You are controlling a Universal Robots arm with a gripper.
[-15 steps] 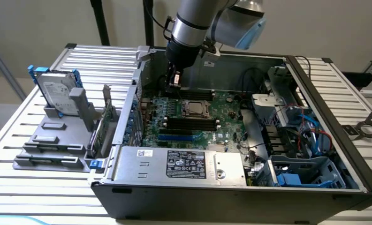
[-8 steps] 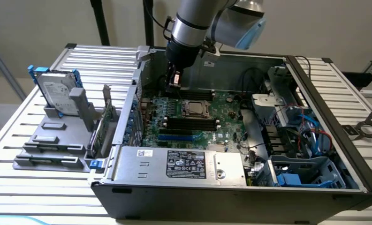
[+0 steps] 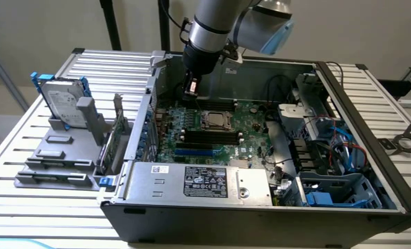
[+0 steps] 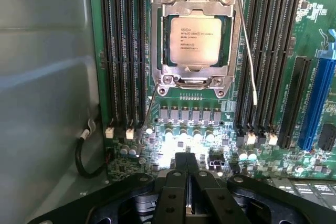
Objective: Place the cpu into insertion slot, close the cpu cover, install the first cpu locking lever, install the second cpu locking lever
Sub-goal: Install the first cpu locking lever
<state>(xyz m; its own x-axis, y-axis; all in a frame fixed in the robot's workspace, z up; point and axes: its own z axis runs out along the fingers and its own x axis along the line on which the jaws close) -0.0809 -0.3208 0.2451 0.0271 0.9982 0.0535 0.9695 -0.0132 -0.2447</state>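
A ribbed aluminium counter carries a black computer tower case lying open on its side, a green motherboard showing within. Near the board's middle sits the small square insertion slot, and the flat square cpu with its silvery-grey metal top already lies in it, printed face up. The thin square silver cpu cover lies down over the chip's edges, its window framing the chip. A long thin wire lever slants away from one side of the slot, its free end out by the long black memory slots that flank the slot; a second wire lever pokes out from the slot's opposite corner. The black pincer hangs above the board just off the slot – in the exterior view between the slot and the case's rear wall – with its fingers pressed together and nothing between them. Nearer than the slot in the exterior view lies a silver labelled power-supply box; well away from the slot, outside the case, a grey hard drive stands in a grey rack.
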